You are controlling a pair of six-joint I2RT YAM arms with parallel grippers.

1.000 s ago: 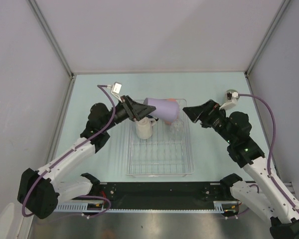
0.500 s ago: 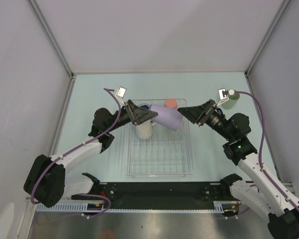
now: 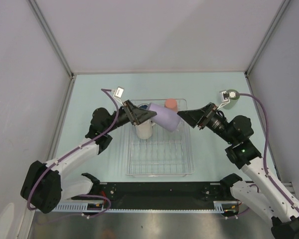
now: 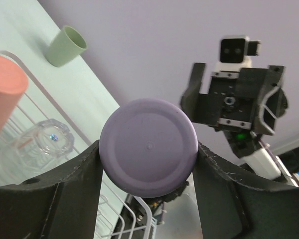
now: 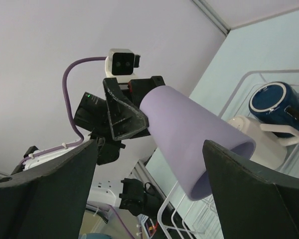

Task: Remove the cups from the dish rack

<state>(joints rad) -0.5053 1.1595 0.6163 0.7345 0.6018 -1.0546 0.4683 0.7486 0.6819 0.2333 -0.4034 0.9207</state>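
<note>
Mint-green desk (image 3: 89, 94), grey walls around it. Lavender cup (image 3: 165, 116) is in the air over the far end of the dish rack (image 3: 191, 154). It lies roughly horizontal, closed base to the left, open mouth to the right and tipped slightly down.

Left hand (image 3: 150, 114) is clenched on the base end; its wrist view shows the base disc squeezed between both fingers. Right hand (image 3: 181, 116) is released, jaws spread wide, tips just beside the cup's mouth rim. No view shows that hand in contact.

Cup's long axis runs hand to hand with the mouth pointing at the right hand, so that arm is nearer the free end. Reads as a handoff to me: right has to close on the mouth end before left lets go.

In the rack:
- cream mug (image 3: 144, 129), below the left hand
- salmon cup (image 3: 170, 104)
- dark blue mug (image 5: 276, 102)
- clear glass (image 4: 45, 142)

Sage green cup (image 4: 66, 46) is on the desk, right of the rack.
</note>
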